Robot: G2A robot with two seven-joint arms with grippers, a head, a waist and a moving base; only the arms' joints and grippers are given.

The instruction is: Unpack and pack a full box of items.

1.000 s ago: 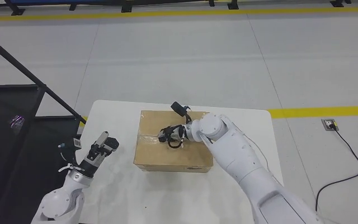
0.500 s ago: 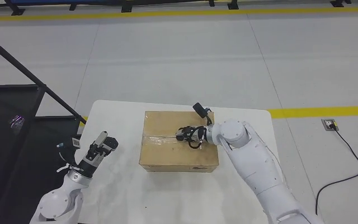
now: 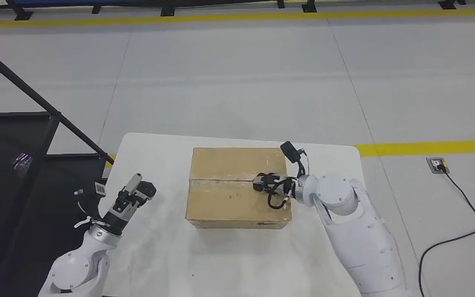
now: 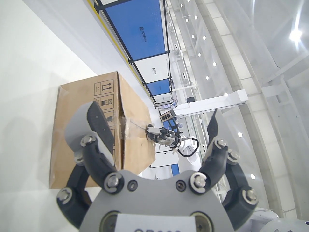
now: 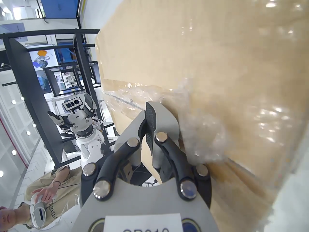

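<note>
Pressing against the taped seam, the right gripper (image 3: 260, 180) is lying jaws-closed atop the cardboard box (image 3: 223, 194) at mid-table (image 3: 159, 245), perhaps working the crumpled clear tape (image 5: 205, 134) loose to unseal it. The left gripper (image 3: 136, 184) is hovering well apart, jaws open, leaving room.

The left arm (image 3: 95, 241) sits at the near left, forearm angled far and rightward, and the left gripper (image 3: 141, 185) has its jaws spread wide. The right arm (image 3: 356, 230) comes from the near right with elbow bent and wrist pointing left; the right gripper (image 3: 260, 180) has its jaws pressed together.
</note>
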